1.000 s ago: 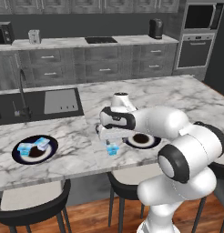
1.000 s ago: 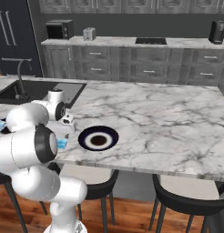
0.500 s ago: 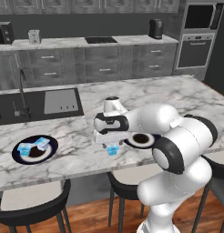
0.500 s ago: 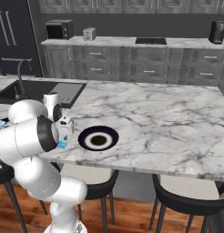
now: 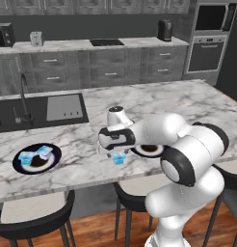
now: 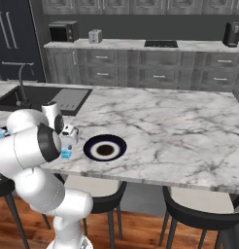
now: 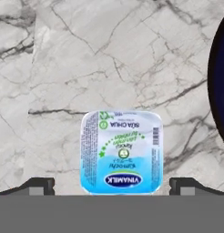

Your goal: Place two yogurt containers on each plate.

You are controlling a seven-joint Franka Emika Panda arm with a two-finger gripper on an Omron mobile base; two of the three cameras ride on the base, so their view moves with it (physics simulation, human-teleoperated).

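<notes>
Yogurt cup sits on the marble counter right under my claw, near the counter's front edge, lid up, its label facing my hand camera. My two fingertips stand wide apart, one on each side of the cup, with clear gaps to its walls; nothing is gripped yet. From the left base camera the same cup shows as a small blue square just below my hand, and the empty plate lies just beside it, partly behind my arm. From the right base camera that plate is bare, white ring around a dark centre, with the cup near its edge.

The other plate, well apart toward the sink, already carries two cups, so by my reckoning that half of the job is done and I am on the first cup for the second plate.

The step in hand looks like the approach to a pick. Next I would need to come straight down, keep the cup centred between my fingers, and close on its side walls below the lid rim. The cup is light and small, so an off-centre squeeze could tip it or push it along the counter. Then a short lift and carry to the dark rim showing at the edge of my hand camera.
</notes>
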